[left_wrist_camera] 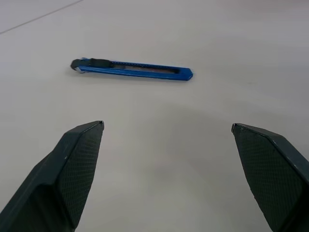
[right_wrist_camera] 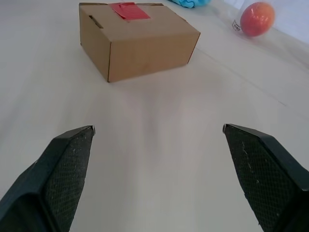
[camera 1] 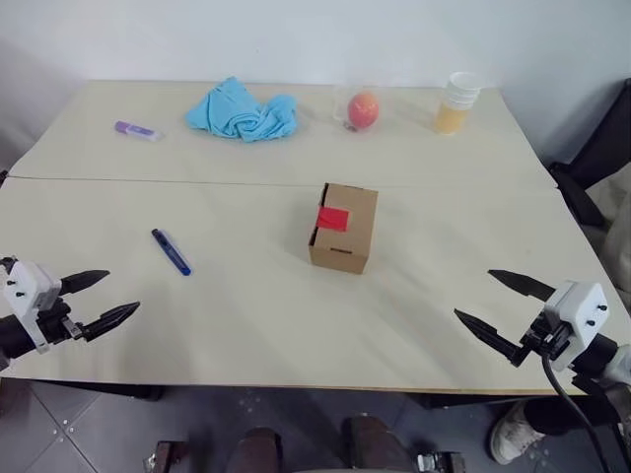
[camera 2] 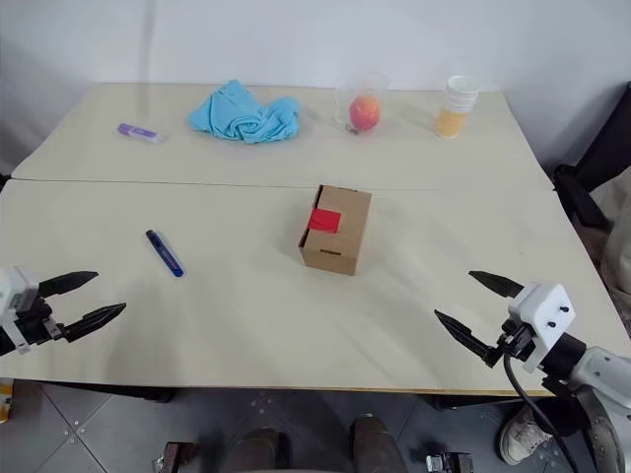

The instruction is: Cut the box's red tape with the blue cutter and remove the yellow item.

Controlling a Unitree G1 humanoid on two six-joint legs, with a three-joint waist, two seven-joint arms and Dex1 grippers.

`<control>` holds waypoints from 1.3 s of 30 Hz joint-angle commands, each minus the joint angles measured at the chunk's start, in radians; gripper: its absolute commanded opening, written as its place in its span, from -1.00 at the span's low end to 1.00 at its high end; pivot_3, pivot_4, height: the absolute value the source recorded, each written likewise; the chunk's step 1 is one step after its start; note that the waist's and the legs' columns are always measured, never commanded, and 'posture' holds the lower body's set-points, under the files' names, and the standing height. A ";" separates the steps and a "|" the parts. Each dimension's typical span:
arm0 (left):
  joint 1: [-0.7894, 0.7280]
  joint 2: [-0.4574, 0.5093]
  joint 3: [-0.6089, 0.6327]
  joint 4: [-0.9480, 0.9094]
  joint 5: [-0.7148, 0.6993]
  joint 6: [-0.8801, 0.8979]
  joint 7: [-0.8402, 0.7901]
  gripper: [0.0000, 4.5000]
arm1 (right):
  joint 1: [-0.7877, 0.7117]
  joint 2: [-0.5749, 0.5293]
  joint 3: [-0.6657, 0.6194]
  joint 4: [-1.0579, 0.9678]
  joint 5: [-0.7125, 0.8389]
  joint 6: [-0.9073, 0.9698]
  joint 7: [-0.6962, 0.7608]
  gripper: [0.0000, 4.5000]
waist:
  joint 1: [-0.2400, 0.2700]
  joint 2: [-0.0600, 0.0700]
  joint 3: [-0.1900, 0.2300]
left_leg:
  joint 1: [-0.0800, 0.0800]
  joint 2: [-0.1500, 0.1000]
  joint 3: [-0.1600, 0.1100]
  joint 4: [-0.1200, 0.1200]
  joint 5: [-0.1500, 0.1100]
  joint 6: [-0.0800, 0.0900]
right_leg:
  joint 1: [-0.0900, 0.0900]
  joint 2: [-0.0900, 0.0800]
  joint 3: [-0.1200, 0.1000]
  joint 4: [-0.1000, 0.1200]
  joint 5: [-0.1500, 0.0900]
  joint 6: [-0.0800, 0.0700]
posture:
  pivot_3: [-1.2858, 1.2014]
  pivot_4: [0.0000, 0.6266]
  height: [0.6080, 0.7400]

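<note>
From the head camera, the box [camera 1: 343, 228] sat near the middle of the pale table [camera 1: 246, 325], closed, with the red tape [camera 1: 333, 219] across the seam of its top flaps. The blue cutter [camera 1: 171, 251] lay flat on the tabletop to the box's left, well apart from it. Along the far edge lay a purple marker [camera 1: 135, 130], a crumpled blue cloth [camera 1: 242, 110], a round orange-red fruit [camera 1: 363, 109] inside a clear cup, and a stack of paper cups [camera 1: 457, 102]. The left gripper [camera 1: 106, 299] hung over the near left edge with its 2 fingers spread wide and nothing between them. The right gripper [camera 1: 505, 304] hung over the near right edge, also spread wide and empty.

In the left wrist view, the blue cutter [left_wrist_camera: 132, 70] lay crosswise ahead of the wide-open fingers [left_wrist_camera: 72, 164], clear of both tips.

In the right wrist view, the box [right_wrist_camera: 137, 38] stood ahead of the open fingers [right_wrist_camera: 67, 164], apart from them, the red tape [right_wrist_camera: 129, 10] on its top face and the fruit [right_wrist_camera: 256, 18] beyond it.
</note>
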 commanded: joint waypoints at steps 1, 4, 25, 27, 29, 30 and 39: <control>-0.012 0.004 0.004 -0.008 0.009 -0.020 0.010 1.00 | -0.003 -0.014 -0.028 -0.030 0.012 0.001 -0.004 0.98 | 0.000 0.000 0.000 | 0.000 0.000 0.000 0.000 0.000 0.000 | 0.000 0.000 0.000 0.000 0.000 0.000 | 0.03 -0.52 1.00; -0.026 0.003 0.000 -0.020 -0.003 0.023 0.036 1.00 | -0.016 -0.008 -0.026 -0.038 0.027 0.024 -0.023 0.98 | 0.001 0.000 0.000 | 0.000 0.000 0.000 0.000 0.000 0.000 | 0.000 0.000 0.000 0.000 0.000 0.000 | 0.03 -0.52 1.00; -0.705 -0.435 -0.582 0.104 0.289 0.140 0.276 -0.97 | -0.632 0.162 0.503 0.332 -0.427 0.175 -0.418 -1.00 | -0.024 0.000 0.000 | -0.006 -0.007 0.001 0.016 0.001 -0.001 | -0.008 0.002 -0.001 0.012 0.001 0.001 | 0.03 -0.52 1.00; -0.719 -0.457 -0.581 0.118 0.286 0.168 0.281 -0.97 | -0.691 0.199 0.525 0.390 -0.448 0.171 -0.425 -1.00 | -0.029 0.000 0.000 | -0.008 -0.007 0.001 0.017 0.001 -0.002 | -0.011 0.001 0.000 0.015 0.001 0.001 | 0.03 -0.52 1.00; -0.722 -0.474 -0.595 0.104 0.280 0.188 0.260 -0.97 | -0.738 0.232 0.540 0.441 -0.448 0.166 -0.418 -1.00 | -0.034 0.000 0.000 | -0.016 -0.007 0.002 0.019 0.002 -0.003 | -0.021 0.000 0.000 0.024 0.001 0.001 | 0.03 -0.52 1.00; -0.723 -0.479 -0.612 0.094 0.281 0.199 0.237 -0.97 | -0.756 0.245 0.549 0.465 -0.447 0.167 -0.411 -1.00 | -0.034 0.000 0.000 | -0.016 -0.007 0.002 0.020 0.002 -0.003 | -0.022 0.000 -0.003 0.026 0.001 0.001 | 0.03 -0.52 1.00; -0.636 -0.436 -0.667 -0.125 0.191 0.279 -0.004 -0.97 | -0.744 0.252 0.600 0.434 -0.337 0.138 -0.140 -1.00 | -0.033 0.000 0.000 | -0.016 -0.008 0.002 0.022 0.002 -0.003 | -0.022 -0.003 -0.004 0.027 0.001 0.001 | 0.03 -0.52 1.00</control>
